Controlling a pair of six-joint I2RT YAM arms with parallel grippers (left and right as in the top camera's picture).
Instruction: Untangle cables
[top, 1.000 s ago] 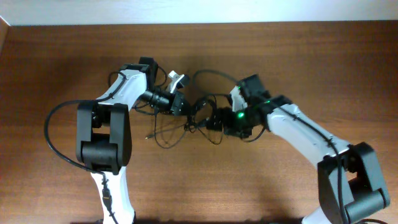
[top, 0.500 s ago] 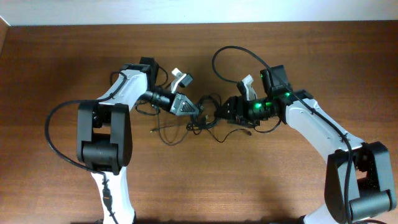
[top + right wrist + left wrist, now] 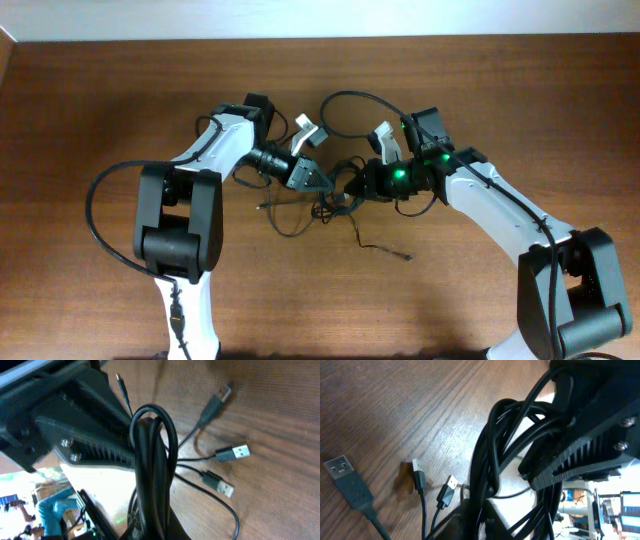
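The cables (image 3: 335, 205) are thin black cords knotted together on the wooden table between my two grippers. One loose end trails to the lower right (image 3: 408, 257), and the right arm's own wire arcs over the arm. My left gripper (image 3: 318, 180) is starting to open on the bundle from the left, with cords (image 3: 485, 460) running down into its jaws (image 3: 485, 527). My right gripper (image 3: 358, 185) is shut on the bundle from the right, and a doubled loop (image 3: 152, 460) rises out of its jaws (image 3: 160, 530). Several USB plugs (image 3: 240, 451) lie flat on the wood.
A thick black wire (image 3: 95, 200) loops out from the left arm's base. The table's back edge meets a white wall (image 3: 320, 20). Each gripper's ridged finger (image 3: 600, 435) fills part of the other's wrist view. Bare brown wood (image 3: 320, 300) surrounds the tangle.
The right gripper has shut on the bundle and risen a little. The left arm shifted right. A loose cable end now trails out to the lower right.
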